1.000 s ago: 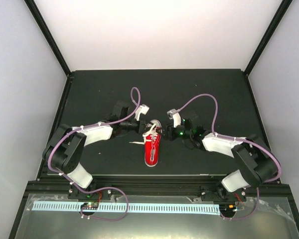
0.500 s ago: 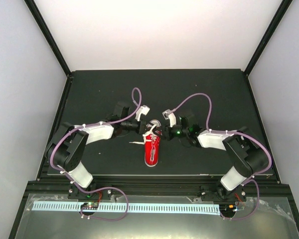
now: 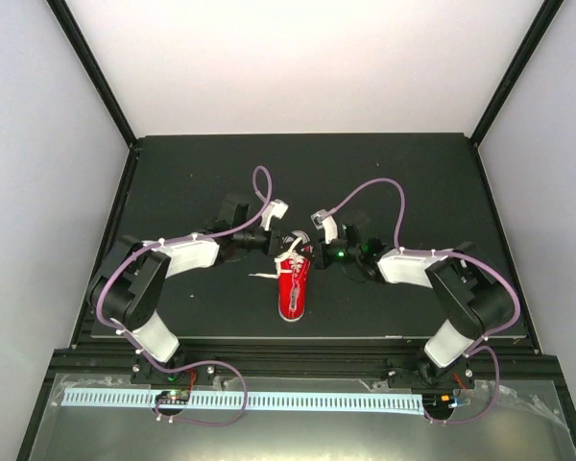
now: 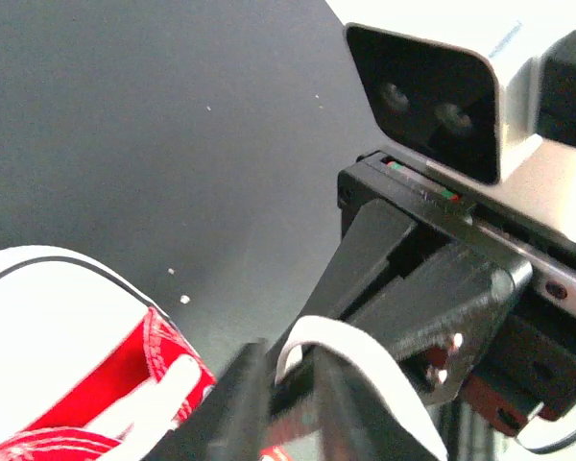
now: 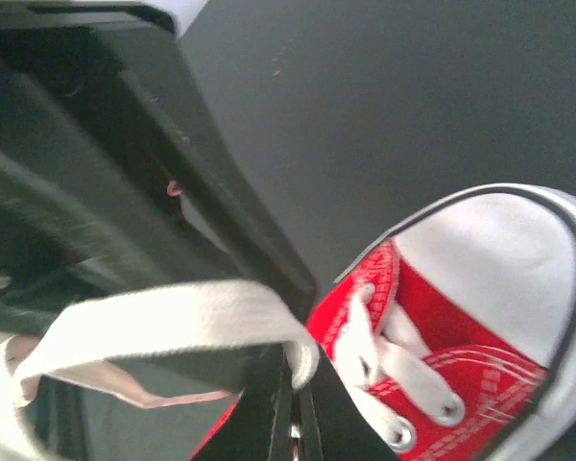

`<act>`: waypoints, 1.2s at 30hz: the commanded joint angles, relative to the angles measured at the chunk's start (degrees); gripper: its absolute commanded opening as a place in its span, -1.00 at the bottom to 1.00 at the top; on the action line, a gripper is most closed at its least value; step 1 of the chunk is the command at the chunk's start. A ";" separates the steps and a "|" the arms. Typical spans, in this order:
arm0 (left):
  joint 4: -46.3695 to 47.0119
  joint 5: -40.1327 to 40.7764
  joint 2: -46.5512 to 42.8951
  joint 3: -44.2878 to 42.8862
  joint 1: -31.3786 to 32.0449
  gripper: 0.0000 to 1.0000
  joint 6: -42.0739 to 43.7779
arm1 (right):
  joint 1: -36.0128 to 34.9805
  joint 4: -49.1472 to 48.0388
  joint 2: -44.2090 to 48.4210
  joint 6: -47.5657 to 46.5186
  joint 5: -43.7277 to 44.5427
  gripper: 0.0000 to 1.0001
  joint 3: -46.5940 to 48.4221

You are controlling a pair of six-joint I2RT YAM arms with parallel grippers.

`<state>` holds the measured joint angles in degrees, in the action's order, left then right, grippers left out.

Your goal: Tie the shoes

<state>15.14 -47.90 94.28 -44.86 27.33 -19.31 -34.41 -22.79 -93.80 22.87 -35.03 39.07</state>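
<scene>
— Where's the sneaker (image 3: 292, 293) lying?

— It's lying about midway across the worktop (image 3: 413, 182), somewhat toward the near edge. Its long axis is running from the far edge to the near one, and the white toe cap is pointing at the far edge, away from the two arm bases.

— And the grippers?

— They're facing each other over the toe-side end of the lacing, tips almost touching. The left gripper (image 4: 288, 394) is coming in from the left edge's side and the right gripper (image 5: 293, 384) from the right. Neither is nearer; the laces (image 5: 173, 322) are running straight between them.

— Are they holding anything?

— The right one's fingers are pressing together on a flat white band of lace, just above the toe-side eyelets. The left one's fingers are looking nearly together with a white loop passing between them, so I'm judging that it's pinching the lace too.

— So what's the next move depending on?

— I'm guessing each side will be pulling across the shoe, toward its own edge of the worktop.

— How's the shoe looking?

— It's small and red, with a white sole rim. One loose lace end (image 3: 262, 277) is trailing toward the left edge.
</scene>
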 commanded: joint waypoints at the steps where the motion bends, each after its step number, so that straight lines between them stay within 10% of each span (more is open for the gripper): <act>1: -0.87 3.29 -3.31 -1.07 -0.83 -0.50 0.29 | 0.20 -0.27 3.14 1.04 8.22 -0.97 -1.26; 5: -2.19 10.32 -11.64 3.02 -3.48 0.44 -1.14 | 0.22 3.62 6.69 1.64 13.30 -0.97 -2.37; 9: -6.62 16.93 -21.14 7.37 -4.29 0.66 -1.30 | 0.29 8.28 8.68 1.64 15.97 -0.97 -3.03; 18: -6.59 27.53 -38.14 25.42 1.13 0.27 -1.77 | 0.31 12.06 12.02 2.40 18.09 -0.97 -3.65; 36: 5.61 32.68 -22.19 24.82 10.46 -0.16 -2.31 | 0.31 11.94 13.00 3.42 18.47 -0.97 -4.09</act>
<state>16.69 -17.85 71.31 -17.02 37.19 -21.56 -34.30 -10.24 -81.76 25.91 -17.65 35.57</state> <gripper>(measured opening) 0.431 0.037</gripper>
